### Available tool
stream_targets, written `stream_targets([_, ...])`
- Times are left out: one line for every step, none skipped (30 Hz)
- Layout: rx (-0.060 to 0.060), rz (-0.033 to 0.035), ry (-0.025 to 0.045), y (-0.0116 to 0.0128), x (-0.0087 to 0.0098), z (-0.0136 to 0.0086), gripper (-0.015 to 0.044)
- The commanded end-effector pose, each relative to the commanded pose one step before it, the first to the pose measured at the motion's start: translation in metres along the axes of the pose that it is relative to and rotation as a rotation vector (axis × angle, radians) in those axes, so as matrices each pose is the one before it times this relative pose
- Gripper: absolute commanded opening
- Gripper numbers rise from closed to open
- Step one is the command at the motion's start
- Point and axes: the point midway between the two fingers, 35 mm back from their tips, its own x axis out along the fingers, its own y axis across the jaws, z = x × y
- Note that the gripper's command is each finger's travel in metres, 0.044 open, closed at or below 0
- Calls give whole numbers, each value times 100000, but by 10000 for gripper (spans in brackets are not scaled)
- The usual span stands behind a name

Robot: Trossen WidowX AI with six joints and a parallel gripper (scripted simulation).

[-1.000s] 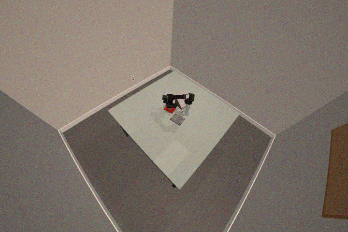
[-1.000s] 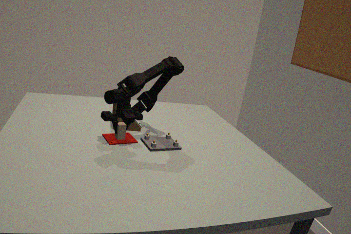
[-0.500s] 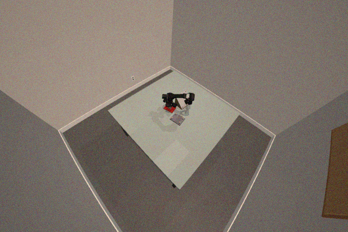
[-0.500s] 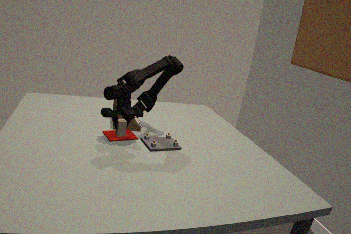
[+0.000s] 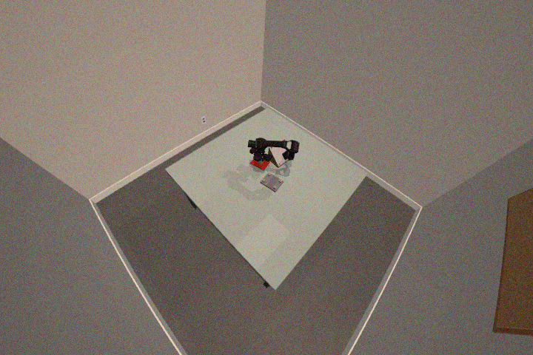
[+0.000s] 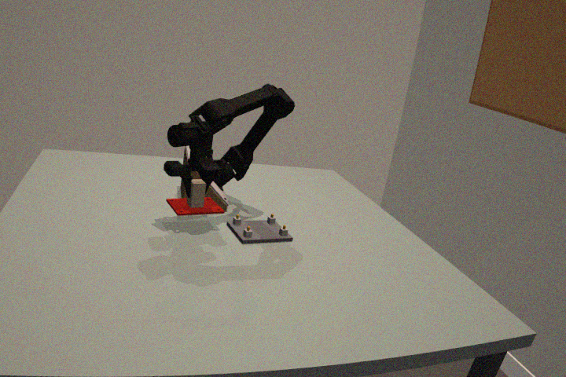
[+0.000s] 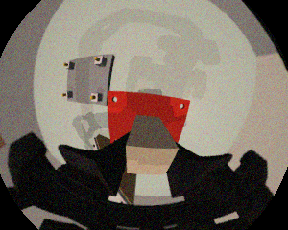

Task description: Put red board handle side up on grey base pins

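While the top view shows the scene small, the red board [image 5: 259, 165] [image 6: 180, 206] [image 7: 149, 102] is visible beneath the pincer [image 5: 261, 159] [image 6: 197, 190] [image 7: 148, 150], partly hidden by the black arm [image 5: 273, 143] [image 6: 244, 103]; the grey base [image 5: 272, 182] [image 6: 266, 231] [image 7: 88, 80] lies near the pincer, on the table [image 5: 233, 200] [image 6: 230, 311] [image 7: 158, 43].

In the exterior view, the pincer is clamped on the square handle [image 6: 197, 194] [image 7: 152, 144], with the board just below its fingertips, held above the table, roughly level. The base sits to one side of the pincer, lower down, its four gold pins uncovered.

In the wrist view, the handle stands between the pincer's fingers. Two corner holes show beyond it; the base is off to the left of the pincer.
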Motion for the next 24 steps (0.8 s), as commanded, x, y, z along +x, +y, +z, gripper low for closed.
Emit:
stream_targets([-729, -592, 208, -4, -1272, -46, 0])
stream_targets([-1, 13, 3, 19, -258, -18, 0])
stream_targets([-1, 15, 2, 21, -259, -19, 0])
stream_targets([-2, 17, 2, 24, -259, -21, 0])
stream_targets([-2, 19, 2, 26, -259, -22, 0])
stream_targets([-2, 16, 1, 23, -212, -19, 0])
stream_targets([-1, 10, 0, 14, -127, -12, 0])
stream_targets([0, 4, 0, 5, -42, -4, 0])
stream_targets([23, -16, 5, 28, -5, 30, 0])
stream_targets([69, -47, 13, 85, -15, 89, 0])
stream_targets([114, -77, 21, 142, -24, 147, 0])
stream_targets([137, -91, 24, 174, -29, 177, 0])
stream_targets([136, -88, 23, 176, -28, 175, 0])
stream_targets([135, -86, 21, 178, -27, 174, 0])
stream_targets([134, -83, 19, 180, -27, 172, 0])
stream_targets([132, -81, 18, 182, -26, 171, 0])
stream_targets([131, -78, 16, 184, -25, 169, 0])
stream_targets([130, -76, 15, 185, -24, 168, 0])
stream_targets([125, -73, 14, 187, -24, 166, 0])
stream_targets([124, -70, 12, 189, -23, 165, 0])
stream_targets([123, -68, 11, 191, -23, 163, 0])
stream_targets([122, -65, 10, 193, -22, 162, 0])
stream_targets([121, -62, 8, 194, -21, 160, 0])
stream_targets([120, -60, 7, 196, -21, 158, 0])
